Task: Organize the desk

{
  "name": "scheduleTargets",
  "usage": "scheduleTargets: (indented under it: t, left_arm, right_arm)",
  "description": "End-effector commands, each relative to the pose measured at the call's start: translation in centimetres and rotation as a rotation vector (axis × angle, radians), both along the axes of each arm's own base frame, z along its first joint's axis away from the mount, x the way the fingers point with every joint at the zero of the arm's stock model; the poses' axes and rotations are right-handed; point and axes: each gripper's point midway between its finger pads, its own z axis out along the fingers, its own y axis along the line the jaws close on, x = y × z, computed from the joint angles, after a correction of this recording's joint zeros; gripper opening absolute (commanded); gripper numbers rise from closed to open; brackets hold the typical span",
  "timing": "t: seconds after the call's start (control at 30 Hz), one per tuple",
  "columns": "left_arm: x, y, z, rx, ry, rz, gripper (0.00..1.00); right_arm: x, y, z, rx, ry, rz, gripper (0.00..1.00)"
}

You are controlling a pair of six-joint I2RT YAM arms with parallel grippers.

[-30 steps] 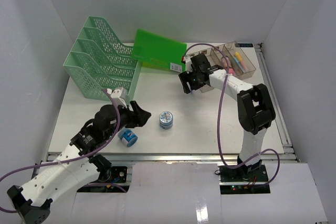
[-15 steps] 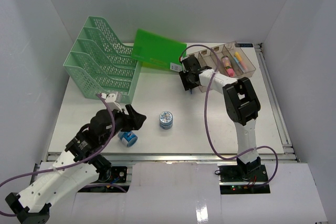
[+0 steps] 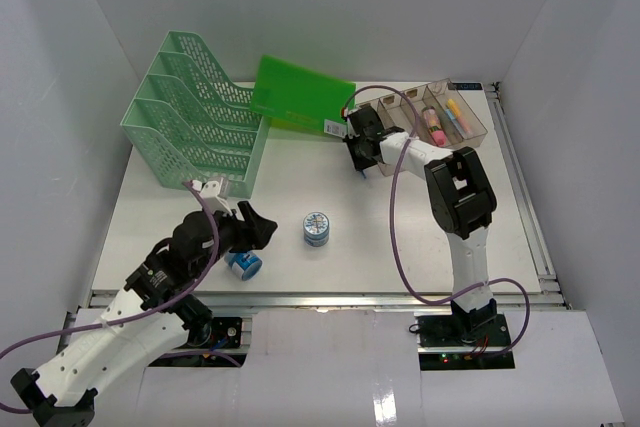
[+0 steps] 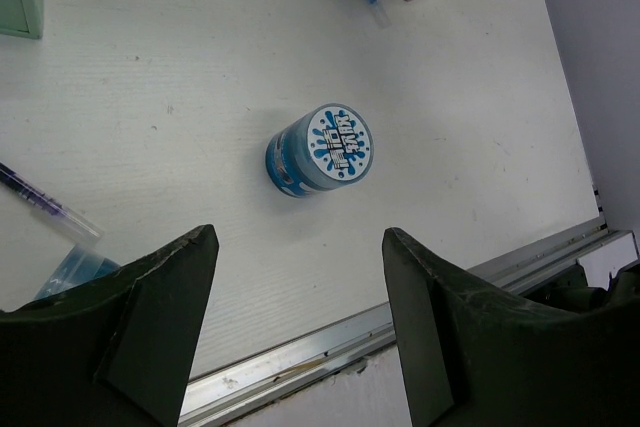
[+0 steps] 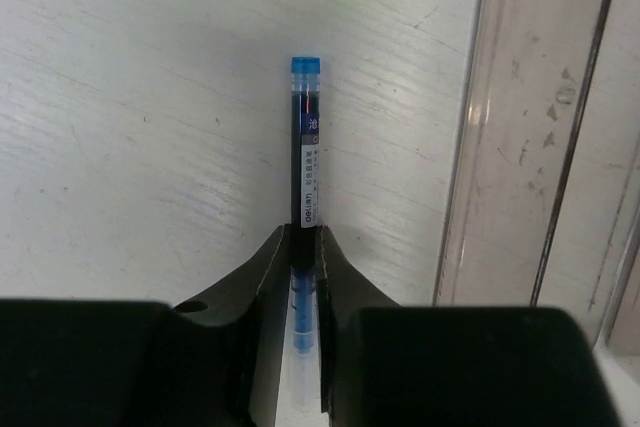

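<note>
One blue pen [image 5: 305,137] pinched thin in my right gripper [image 5: 305,239]; may swivel, slip on lift. Left gripper [image 4: 300,242] wide, empty.

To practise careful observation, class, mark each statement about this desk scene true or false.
1. The right jaws are shut on a blue pen. True.
2. The left jaws hold the round blue tub. False: they stand open above it.
3. The green folder is filed inside the mint-green file rack. False: it is outside, beside the rack.
4. A second blue tub sits on the desk by the left jaws. True.
</note>
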Motion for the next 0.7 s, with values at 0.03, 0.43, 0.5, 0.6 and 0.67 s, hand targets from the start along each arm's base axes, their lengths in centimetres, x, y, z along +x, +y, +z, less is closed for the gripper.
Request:
scheduleTargets:
  t: [0.03, 0.43, 0.5, 0.6, 0.67]
  left_arm:
    - [0.2, 0.3, -1.5, 0.031, 0.041, 0.028, 0.77]
    - [0.2, 0.7, -1.8, 0.029, 0.053, 0.051, 0.77]
    - [0.3, 0.7, -1.9, 0.032, 0.056, 0.053, 0.77]
    - [0.3, 0.7, -2.1, 0.036, 0.063, 0.055, 0.77]
    - [0.3, 0.7, -2.1, 0.037, 0.065, 0.058, 0.77]
  right_arm:
    - [-2.8, 1.2, -0.5, 0.066, 0.077, 0.109, 0.09]
    - [-3.6, -0.4, 14.4, 0.259, -0.179, 0.346, 0.08]
    - [-2.0, -3.2, 16.3, 0.253, -0.245, 0.280, 0.08]
    - [0.9, -8.0, 17.8, 0.249, -0.307, 0.184, 0.08]
    - [2.6, -11.1, 17.4, 0.218, -0.318, 0.122, 0.08]
